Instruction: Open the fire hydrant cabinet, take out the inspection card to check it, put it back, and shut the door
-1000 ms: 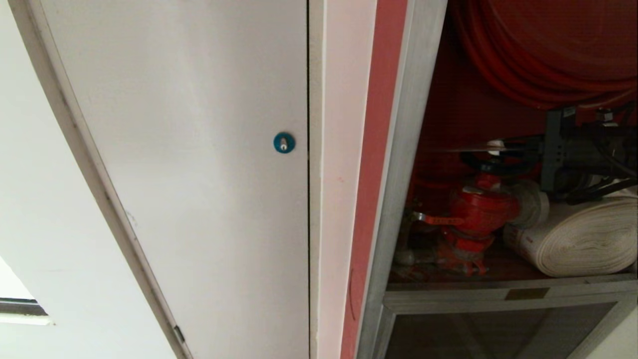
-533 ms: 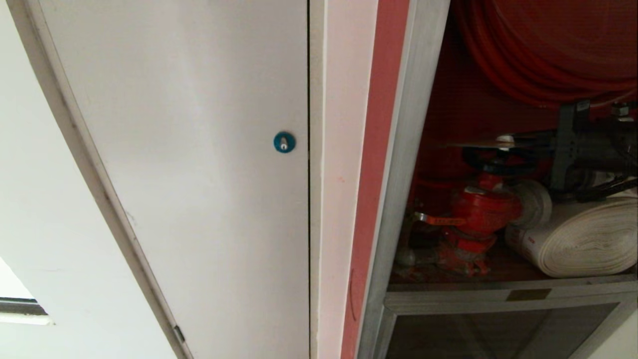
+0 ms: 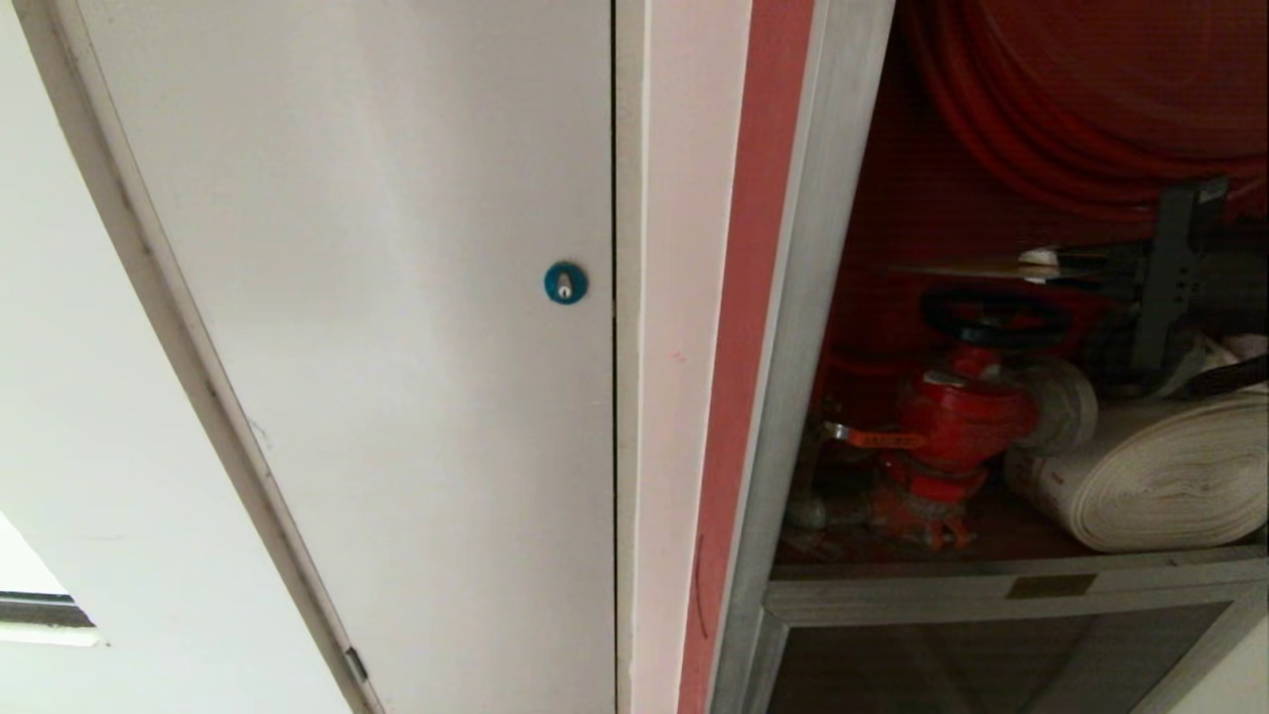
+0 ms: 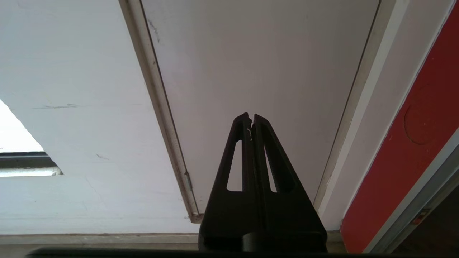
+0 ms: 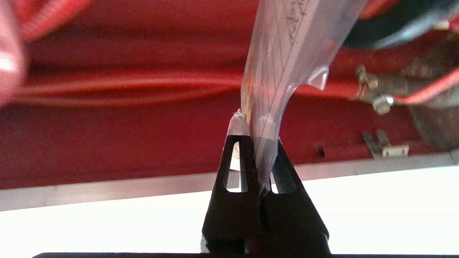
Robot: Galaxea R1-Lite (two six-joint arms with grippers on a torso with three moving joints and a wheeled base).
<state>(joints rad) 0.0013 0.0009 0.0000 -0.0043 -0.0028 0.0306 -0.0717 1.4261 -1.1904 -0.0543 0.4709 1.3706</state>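
While right hand [image 5: 256, 143] pinches it, inspection card [image 5: 283, 57] curls, glossy, printed grid.

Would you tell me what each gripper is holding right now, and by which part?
The right gripper pinches the inspection card by one end edge, inside the fire hydrant cabinet. The left gripper is shut on nothing.

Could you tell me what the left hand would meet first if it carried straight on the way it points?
Most likely the plain white door: the shut left hand points squarely at it, though depth is unclear.

1 card [image 5: 283, 53], 1 valve [image 3: 952, 416], 1 rolled hose [image 3: 1160, 476], 1 white door [image 3: 397, 347], 2 tools.
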